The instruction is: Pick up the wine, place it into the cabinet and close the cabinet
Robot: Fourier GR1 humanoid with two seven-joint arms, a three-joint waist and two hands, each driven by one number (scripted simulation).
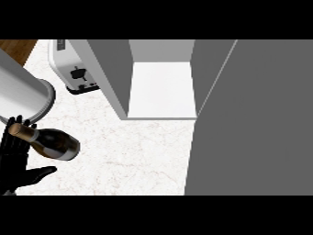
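1. Nearest you, at the lower left of the head view, is a black hand (8,167) with its fingers straight and its thumb stuck out to the side. By its place in the view you would take it for the left hand, and it grasps nothing. Above it is a pale grey cylinder running off the upper left edge.
2. Just past those fingers lies the wine (50,141), a dark bottle with a gold-capped neck. The neck overlaps the fingertips, so you cannot tell whether they touch it or only sit beneath it. By my reading it has not been picked up; whether it rests on the table (138,156) you cannot tell.
3. Farther on stands the cabinet (160,92), its white interior showing and nothing visible inside. The broad grey panel at the right looks to be its open door (260,128).
4. Farthest back, left of the cabinet, sits a toaster (74,69).
5. Your right hand shows nowhere.
6. So, as I judge it, all three steps remain: lifting, placing, closing.
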